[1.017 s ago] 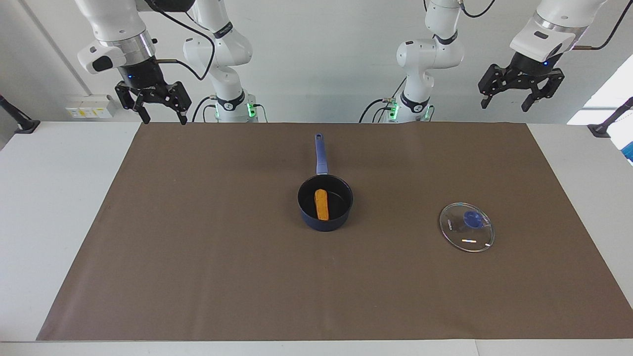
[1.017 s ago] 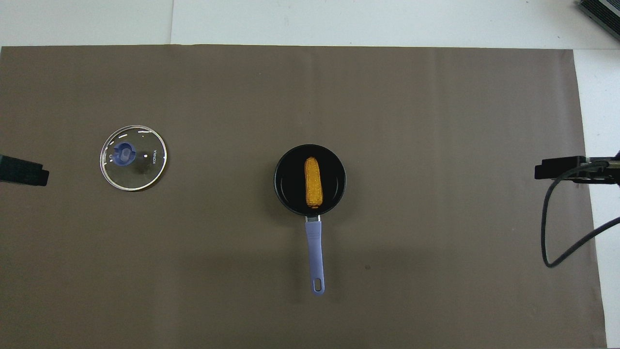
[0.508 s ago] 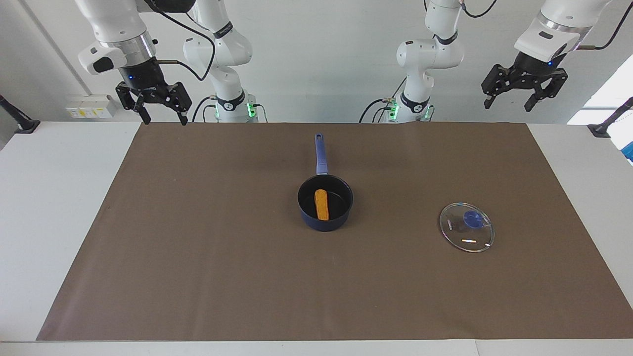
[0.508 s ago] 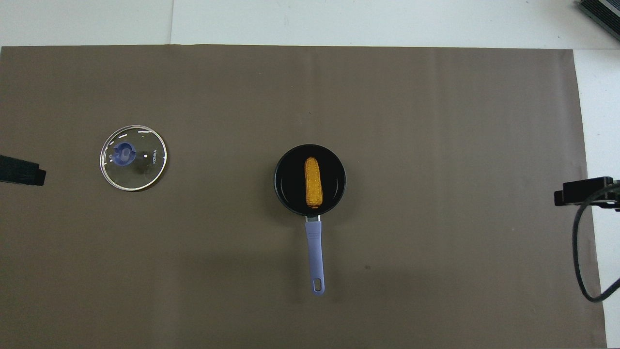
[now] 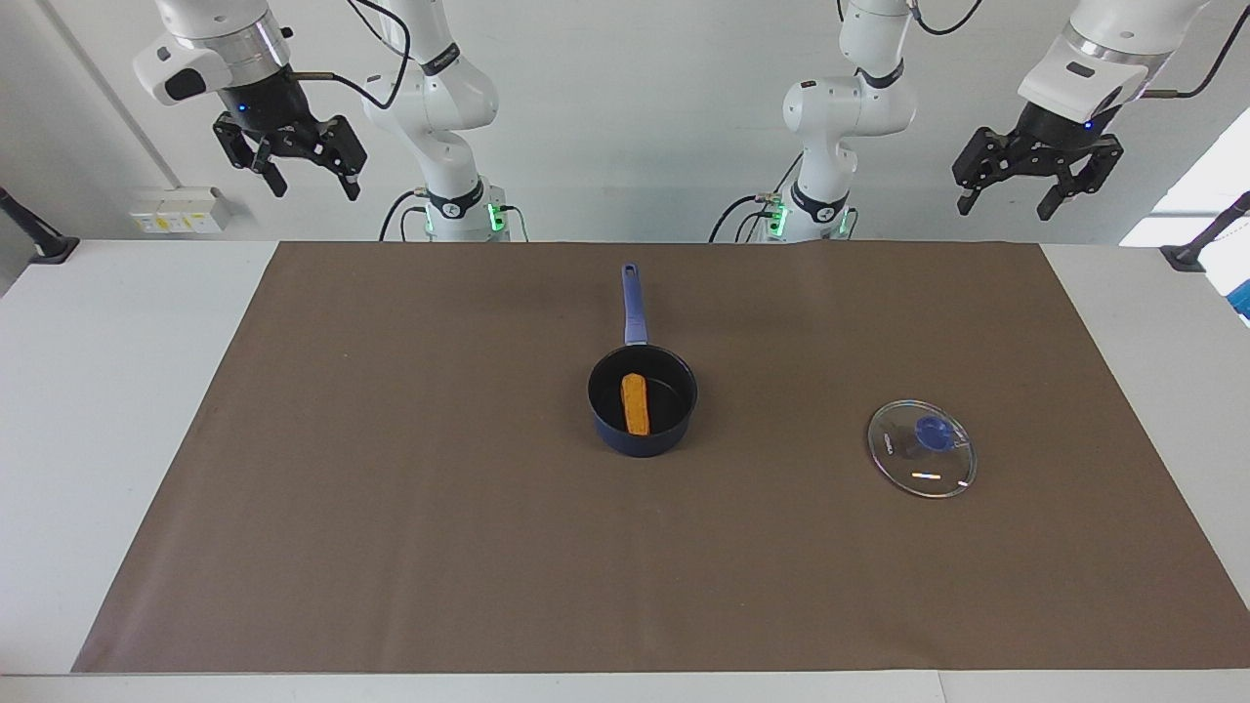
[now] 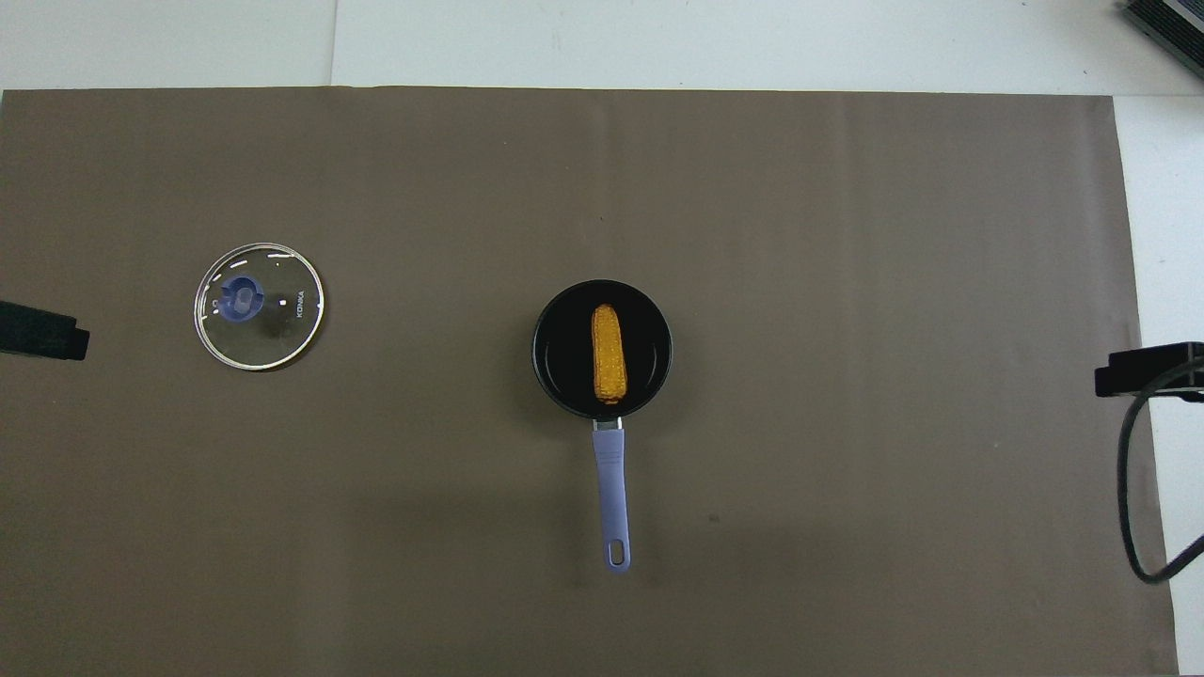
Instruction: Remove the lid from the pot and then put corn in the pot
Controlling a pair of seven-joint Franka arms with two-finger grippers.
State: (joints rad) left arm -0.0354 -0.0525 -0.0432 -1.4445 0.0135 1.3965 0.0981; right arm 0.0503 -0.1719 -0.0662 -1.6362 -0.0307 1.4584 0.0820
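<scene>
Corn (image 5: 636, 403) lying flat inside the pot (image 5: 642, 399), lengthwise along the line of the pot's handle, at the middle of the brown mat (image 5: 391, 508)
Pot open, handle pointing toward the robots
Lid (image 5: 922, 448) resting flat on the mat, knob up, well apart from the pot toward the left arm's end of the table
Left gripper (image 5: 1012, 204) raised high over the table edge at its own end, fingers spread, holding nothing
Right gripper (image 5: 313, 186) raised high at its own end too, fingers apart, empty
Neither gripper near the pot, the corn or the lid

Judged from the layout: both steps done, lid off and corn in the pot, so nothing of the task left to carry out
Step in hand looks like parking the arms clear of the work area
Next move calls for little: no grasp, no approach, only a clear path away from the pot so that the long handle is not clipped and the lid stays undisturbed on the mat
</scene>
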